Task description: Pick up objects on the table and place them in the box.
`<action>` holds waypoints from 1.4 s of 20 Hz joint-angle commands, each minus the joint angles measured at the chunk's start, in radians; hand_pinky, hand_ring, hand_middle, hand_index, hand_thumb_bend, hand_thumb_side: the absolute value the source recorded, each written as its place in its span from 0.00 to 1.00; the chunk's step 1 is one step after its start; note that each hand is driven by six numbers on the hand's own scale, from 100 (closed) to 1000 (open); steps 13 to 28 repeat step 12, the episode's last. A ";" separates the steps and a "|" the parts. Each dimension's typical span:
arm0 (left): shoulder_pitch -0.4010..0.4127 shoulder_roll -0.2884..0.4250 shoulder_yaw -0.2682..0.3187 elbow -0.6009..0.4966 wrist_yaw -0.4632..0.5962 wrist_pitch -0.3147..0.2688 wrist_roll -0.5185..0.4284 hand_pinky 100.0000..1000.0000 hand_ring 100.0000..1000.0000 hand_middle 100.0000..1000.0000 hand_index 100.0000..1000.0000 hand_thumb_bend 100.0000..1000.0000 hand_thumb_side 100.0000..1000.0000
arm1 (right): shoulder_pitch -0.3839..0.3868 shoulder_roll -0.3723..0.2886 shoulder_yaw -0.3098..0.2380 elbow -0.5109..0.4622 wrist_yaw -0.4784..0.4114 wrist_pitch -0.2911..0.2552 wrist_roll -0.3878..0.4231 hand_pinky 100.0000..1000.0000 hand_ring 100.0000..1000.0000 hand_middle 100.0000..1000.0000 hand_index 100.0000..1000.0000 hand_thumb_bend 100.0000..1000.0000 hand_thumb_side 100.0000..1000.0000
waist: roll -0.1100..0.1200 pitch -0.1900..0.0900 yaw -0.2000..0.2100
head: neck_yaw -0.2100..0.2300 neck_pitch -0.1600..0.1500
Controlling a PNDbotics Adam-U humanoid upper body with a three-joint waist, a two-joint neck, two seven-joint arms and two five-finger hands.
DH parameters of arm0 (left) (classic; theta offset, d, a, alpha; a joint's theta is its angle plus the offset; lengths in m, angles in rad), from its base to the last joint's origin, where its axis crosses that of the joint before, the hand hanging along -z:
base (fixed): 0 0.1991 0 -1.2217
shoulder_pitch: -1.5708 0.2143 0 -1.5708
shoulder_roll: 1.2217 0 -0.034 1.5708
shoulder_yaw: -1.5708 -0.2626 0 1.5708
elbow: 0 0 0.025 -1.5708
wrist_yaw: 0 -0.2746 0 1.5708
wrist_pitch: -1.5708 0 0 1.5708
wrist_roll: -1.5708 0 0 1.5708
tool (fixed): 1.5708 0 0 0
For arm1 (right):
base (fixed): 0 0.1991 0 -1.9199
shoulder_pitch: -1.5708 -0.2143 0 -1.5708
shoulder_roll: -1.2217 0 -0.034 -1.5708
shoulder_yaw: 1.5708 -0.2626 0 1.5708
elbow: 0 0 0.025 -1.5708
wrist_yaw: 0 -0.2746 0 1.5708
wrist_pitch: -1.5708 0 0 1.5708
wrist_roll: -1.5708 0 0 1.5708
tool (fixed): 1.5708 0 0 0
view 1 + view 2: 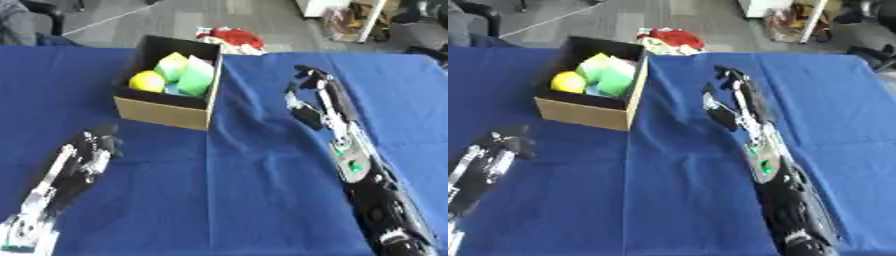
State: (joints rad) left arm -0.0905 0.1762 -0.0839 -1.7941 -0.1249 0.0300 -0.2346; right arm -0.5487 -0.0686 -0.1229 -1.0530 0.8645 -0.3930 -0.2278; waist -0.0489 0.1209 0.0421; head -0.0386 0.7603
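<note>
**Hands empty, box loaded**

Right hand (315, 97): centre-right, fingers curled, holding nothing, beside the cardboard box (166, 114). Left hand (87, 150): lower left, relaxed, idle. Box, upper left, holds a yellow ball (147, 81) and green blocks (197, 76). I see nothing loose on the blue tablecloth (262, 190); I judge the picking finished.

A tabletop (262, 200) draped in deep blue cloth is seen filling most of the frame, its fabric marked by a crease running toward the near edge. Beyond the far edge, a grey carpeted floor (175, 17) is crossed by a pale diagonal line. A red and white heap (234, 38) is left on the floor just behind the tabletop. White furniture (776, 10) with cluttered items is glimpsed at the upper right, and a dark chair (44, 15) at the upper left.
</note>
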 commanded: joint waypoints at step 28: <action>0.035 0.022 -0.015 0.005 0.018 -0.010 0.035 0.70 0.58 0.60 0.83 0.00 0.57 | 0.337 -0.021 0.147 -0.318 -0.238 0.068 0.025 0.67 0.58 0.60 0.82 0.00 0.43 | 0.000 -0.034 0.004 | 0.030 0.010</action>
